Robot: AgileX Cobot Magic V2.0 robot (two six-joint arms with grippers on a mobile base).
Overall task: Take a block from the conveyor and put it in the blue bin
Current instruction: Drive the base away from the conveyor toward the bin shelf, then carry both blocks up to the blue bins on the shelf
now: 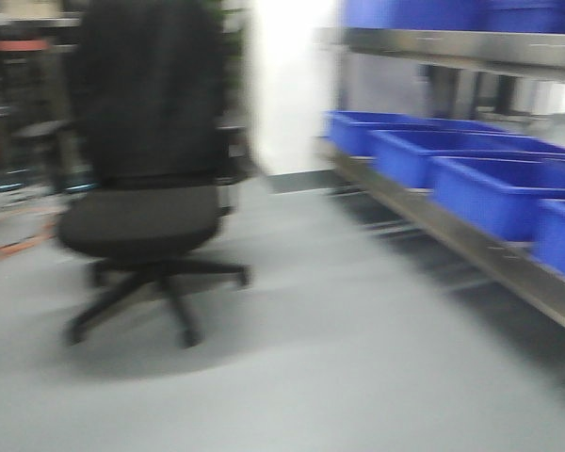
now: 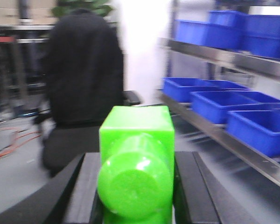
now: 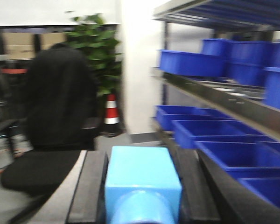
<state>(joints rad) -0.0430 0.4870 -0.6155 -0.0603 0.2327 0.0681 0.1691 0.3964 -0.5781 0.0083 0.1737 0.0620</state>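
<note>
Ahead in the front view, bare grey floor runs from 6 o'clock toward centre, hemmed by a black office chair at 10 o'clock and the steel shelf edge with its blue bins at 3 o'clock. The right gripper is narrowed onto the light blue block, both pads pressing its sides at 6 o'clock in its wrist view. The left gripper likewise clamps a green block.
</note>
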